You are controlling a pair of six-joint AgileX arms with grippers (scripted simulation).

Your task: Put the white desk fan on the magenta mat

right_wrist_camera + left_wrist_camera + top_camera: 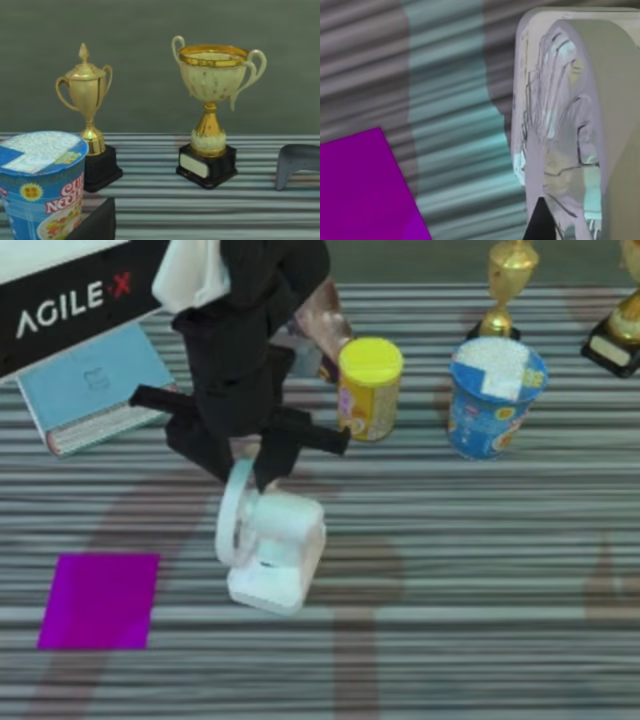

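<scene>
The white desk fan point(272, 542) is near the table's middle, its round grille head point(235, 510) turned toward the left side. My left gripper point(245, 472) reaches down from the back and is shut on the top of that grille head, one finger on each face. In the left wrist view the fan point(570, 125) fills the right side of the frame and one dark fingertip point(539, 225) lies against the grille. The magenta mat point(100, 600) lies flat at the front left, apart from the fan, and shows as the magenta mat point(360, 190) in the wrist view. My right gripper point(145, 235) is out of the top view, open.
A yellow can point(370, 388) and a blue noodle cup point(495, 395) stand behind the fan. A light blue book point(95, 385) lies at the back left. Two gold trophies point(90, 125) point(210, 105) stand at the back right, beside a grey object point(297, 162).
</scene>
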